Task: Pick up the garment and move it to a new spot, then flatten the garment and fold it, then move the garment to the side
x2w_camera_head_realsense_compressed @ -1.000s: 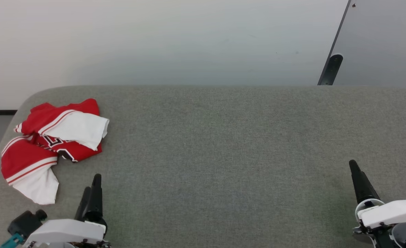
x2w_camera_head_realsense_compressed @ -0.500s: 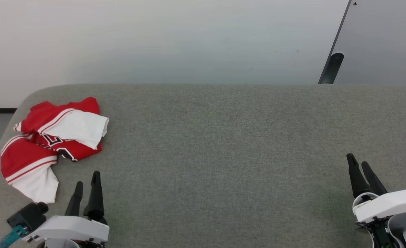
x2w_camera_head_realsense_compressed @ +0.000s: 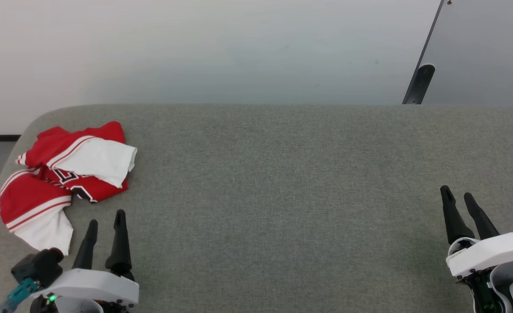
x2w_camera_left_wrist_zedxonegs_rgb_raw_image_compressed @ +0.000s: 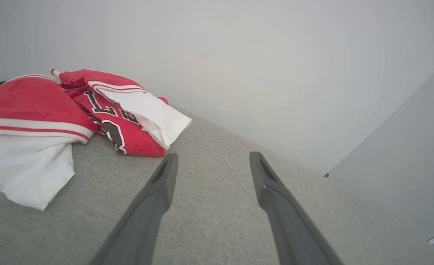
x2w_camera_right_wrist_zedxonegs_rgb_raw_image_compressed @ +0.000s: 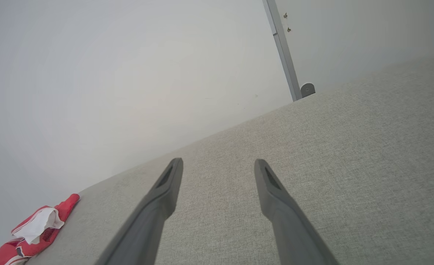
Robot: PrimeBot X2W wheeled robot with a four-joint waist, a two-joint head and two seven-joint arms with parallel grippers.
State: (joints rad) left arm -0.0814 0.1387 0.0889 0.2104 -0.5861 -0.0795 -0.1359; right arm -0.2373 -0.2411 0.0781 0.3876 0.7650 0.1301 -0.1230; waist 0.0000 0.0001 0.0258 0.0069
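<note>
Table point(x2w_camera_head_realsense_compressed: 282, 195): grey woven cloth covering, matt, coarse-grained. Shirt point(x2w_camera_head_realsense_compressed: 30, 195) on table: soft cloth, matt. Left gripper point(x2w_camera_left_wrist_zedxonegs_rgb_raw_image_compressed: 214, 154) fingers point(x2w_camera_left_wrist_zedxonegs_rgb_raw_image_compressed: 272, 195) over table: dark plastic, smooth, matt. Wall point(x2w_camera_head_realsense_compressed: 195, 52) behind table: smooth, matt.

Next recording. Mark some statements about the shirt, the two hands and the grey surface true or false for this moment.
1. The garment lies crumpled near the left end of the grey surface. True.
2. The left hand is shut on the garment. False: its fingers stand open, apart from the cloth, holding nothing.
3. The right hand is open at the far right, well away from the garment. True.
4. The garment is already folded into a neat rectangle. False: it is bunched up, with one white sleeve end draped across the chest lettering.
</note>
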